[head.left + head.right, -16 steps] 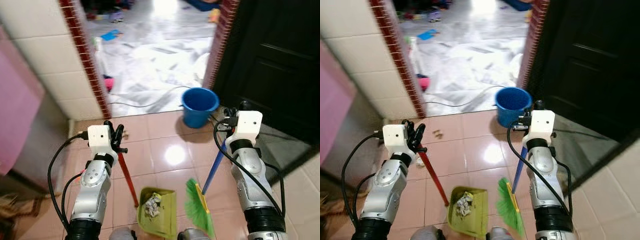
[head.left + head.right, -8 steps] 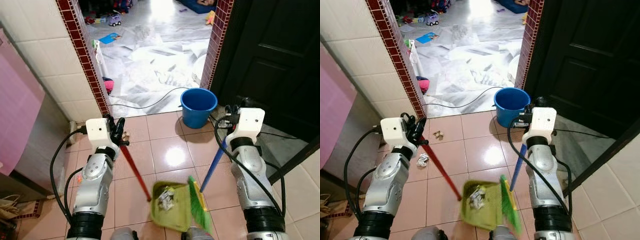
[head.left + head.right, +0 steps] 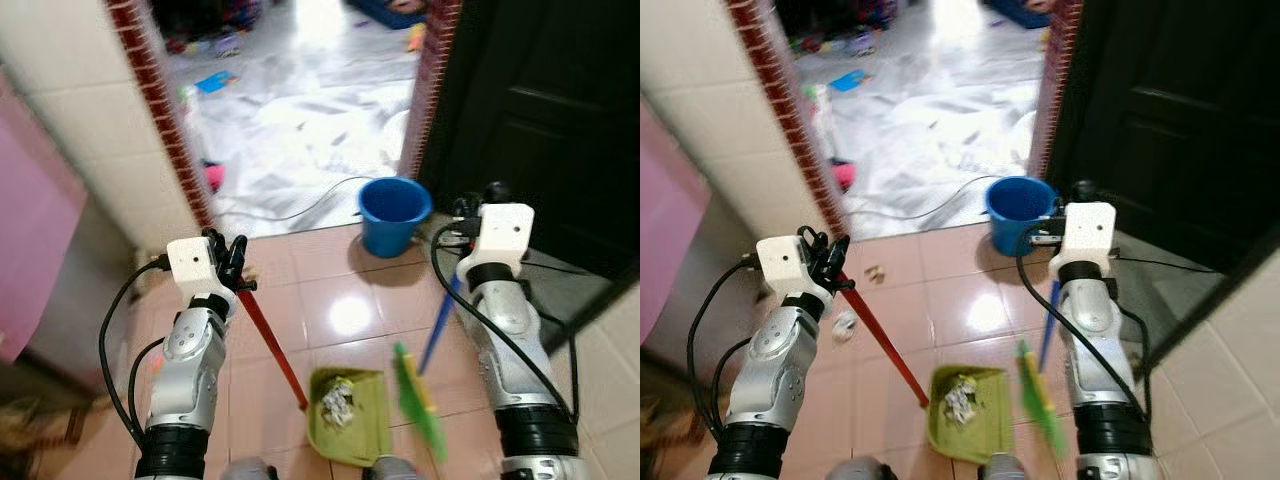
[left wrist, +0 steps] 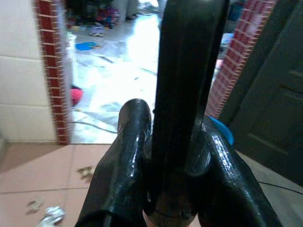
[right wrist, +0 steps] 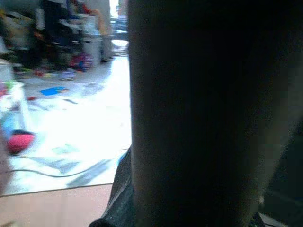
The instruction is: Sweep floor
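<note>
My left gripper point(image 3: 230, 263) is shut on the red handle point(image 3: 270, 345) of a green dustpan point(image 3: 368, 432). The pan rests on the tiled floor just in front of me and holds crumpled litter point(image 3: 337, 399). In the left wrist view both fingers point(image 4: 124, 176) clamp the dark handle end point(image 4: 185, 90). My right gripper point(image 3: 468, 212) is shut on the blue handle point(image 3: 437, 335) of a broom. Its green bristles point(image 3: 421, 405) hang blurred just right of the pan. Loose litter point(image 3: 845, 323) lies on the tiles beside my left arm, with small scraps point(image 3: 875, 270) farther ahead.
A blue bucket point(image 3: 394, 213) stands ahead by the doorway, with a cable point(image 3: 300, 205) running past it. Brick-edged door posts point(image 3: 165, 110) frame a shiny room strewn with toys. A dark door point(image 3: 540, 110) is on the right and a pink panel point(image 3: 30, 230) on the left.
The view has shifted and blurred as the camera moved. The broom's bristles, against the pan's right edge half a second ago, have swung slightly right. Both grips are unchanged.
</note>
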Available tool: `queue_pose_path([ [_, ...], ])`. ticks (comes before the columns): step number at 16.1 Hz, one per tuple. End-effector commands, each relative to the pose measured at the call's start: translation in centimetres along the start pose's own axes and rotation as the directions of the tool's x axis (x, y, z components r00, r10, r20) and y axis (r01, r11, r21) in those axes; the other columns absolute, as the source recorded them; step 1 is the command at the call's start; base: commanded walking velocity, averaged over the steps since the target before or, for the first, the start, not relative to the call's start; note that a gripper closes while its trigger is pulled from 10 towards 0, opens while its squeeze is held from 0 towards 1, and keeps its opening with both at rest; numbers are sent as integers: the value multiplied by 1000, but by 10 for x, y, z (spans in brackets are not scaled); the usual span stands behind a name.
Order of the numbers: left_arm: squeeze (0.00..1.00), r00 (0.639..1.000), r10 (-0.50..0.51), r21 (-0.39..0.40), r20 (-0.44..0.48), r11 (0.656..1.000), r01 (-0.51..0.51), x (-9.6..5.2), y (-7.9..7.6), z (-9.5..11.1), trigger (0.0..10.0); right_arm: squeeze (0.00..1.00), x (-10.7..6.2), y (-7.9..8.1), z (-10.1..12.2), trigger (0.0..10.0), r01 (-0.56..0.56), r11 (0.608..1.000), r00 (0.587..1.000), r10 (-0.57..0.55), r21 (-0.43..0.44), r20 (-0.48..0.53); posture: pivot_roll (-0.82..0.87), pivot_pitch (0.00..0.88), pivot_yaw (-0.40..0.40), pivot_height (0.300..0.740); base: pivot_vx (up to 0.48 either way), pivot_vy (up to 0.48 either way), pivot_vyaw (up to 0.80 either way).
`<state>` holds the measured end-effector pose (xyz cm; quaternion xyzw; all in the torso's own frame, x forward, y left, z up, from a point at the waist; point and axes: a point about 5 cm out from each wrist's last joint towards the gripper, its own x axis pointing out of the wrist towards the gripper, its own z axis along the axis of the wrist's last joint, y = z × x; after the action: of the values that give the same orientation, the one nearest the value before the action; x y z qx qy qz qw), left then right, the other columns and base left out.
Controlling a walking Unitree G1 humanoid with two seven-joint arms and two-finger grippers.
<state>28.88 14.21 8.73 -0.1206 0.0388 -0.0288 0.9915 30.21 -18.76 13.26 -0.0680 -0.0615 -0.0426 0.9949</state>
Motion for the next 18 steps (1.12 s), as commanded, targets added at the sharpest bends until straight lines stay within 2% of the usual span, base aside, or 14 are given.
queue_pose_path([
  [1, 0, 995, -15, -20, 98, 1000, 18, 5, -3, 24, 10000, 0, 1, 4, 12, 10000, -5, 1000, 998, 4, 10, 57, -66, 0, 57, 740, 281, 390, 0],
  [3, 0, 992, -15, -39, 123, 999, 20, 6, -6, 30, 10000, 0, -3, 1, 2, 10000, 4, 1000, 1000, -4, -22, 27, -69, 0, 54, 740, 281, 390, 0],
  [5, 0, 990, -4, -36, 138, 999, 9, 8, -3, 33, 10000, 0, -6, -12, -10, 10000, 84, 986, 996, -88, -141, -20, -72, 0, 51, 740, 281, 390, 0],
  [6, 0, 989, 8, -34, 149, 999, -2, 9, -1, 36, 10000, 0, -7, -17, -13, 10000, 110, 981, 993, -117, -160, -35, -72, 0, 51, 740, 281, 390, 0],
  [9, 0, 973, 22, -55, 229, 998, -10, 13, 1, 59, 10000, 0, -6, -17, -16, 10000, 101, 985, 993, -108, -138, -47, -76, 0, 51, 740, 351, 244, 0],
  [14, 0, 929, 44, -118, 367, 993, -1, 22, -9, 109, 10000, 0, -7, -1, -23, 10000, 52, 993, 995, -60, -109, -74, -69, 0, 54, 740, 470, 0, 0],
  [18, 0, 904, 49, -140, 425, 990, 12, 23, -17, 133, 10000, 0, -6, 8, -24, 10000, 18, 996, 997, -25, -91, -77, -62, 0, 55, 740, 480, 0, 0],
])
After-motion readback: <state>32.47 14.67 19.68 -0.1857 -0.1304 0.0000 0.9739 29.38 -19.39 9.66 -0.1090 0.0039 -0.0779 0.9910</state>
